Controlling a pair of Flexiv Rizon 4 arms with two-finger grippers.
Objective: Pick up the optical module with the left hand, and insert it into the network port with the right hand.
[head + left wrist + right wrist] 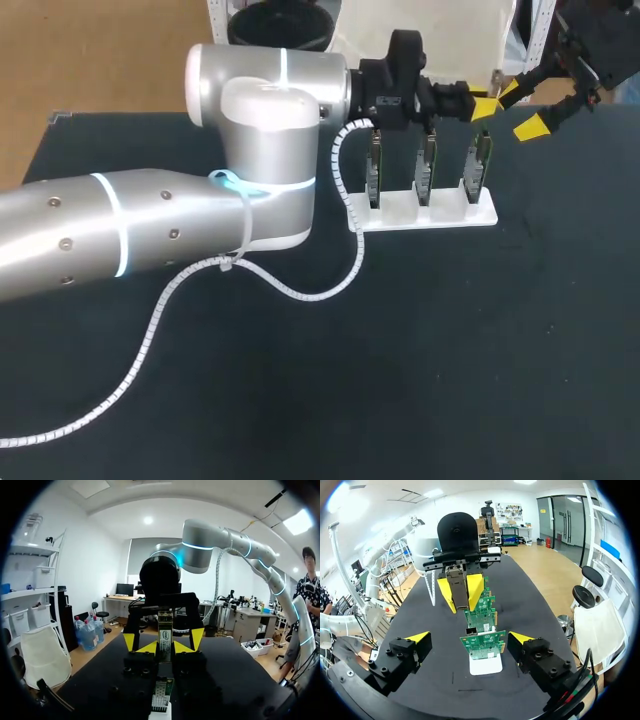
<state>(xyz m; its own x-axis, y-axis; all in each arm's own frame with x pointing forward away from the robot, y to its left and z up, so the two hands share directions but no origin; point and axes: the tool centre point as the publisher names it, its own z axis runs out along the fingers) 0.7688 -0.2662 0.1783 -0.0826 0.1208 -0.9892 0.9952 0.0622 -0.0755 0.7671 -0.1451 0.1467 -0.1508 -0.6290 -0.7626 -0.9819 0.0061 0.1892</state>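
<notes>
Left arm (150,240), head view: silver links fill the left side. The left gripper (487,108) sits above the right end of the white rack (400,214), which carries three upright green network cards (424,165). Facing it, just beside, the right gripper (522,108) has its fingers spread wide. What the left holds is not legible from this angle. Left wrist view: own yellow tips clamp the optical module (164,636) from both sides, upright. The right arm's tips flank it without contact, and one card is directly under. Right wrist view: own fingers wide and empty, either side of the nearest card. The module is ahead, above the card row, pinched in the left's tips. This view shows the cards lined up in a row; only the left wrist view shows the exposed module length available to grab. Risks: right closing on the left's fingers rather than the module; left letting go before a firm pinch, dropping it onto the cards; a skewed regrasp jamming at the port. Ports themselves not discernible.
</notes>
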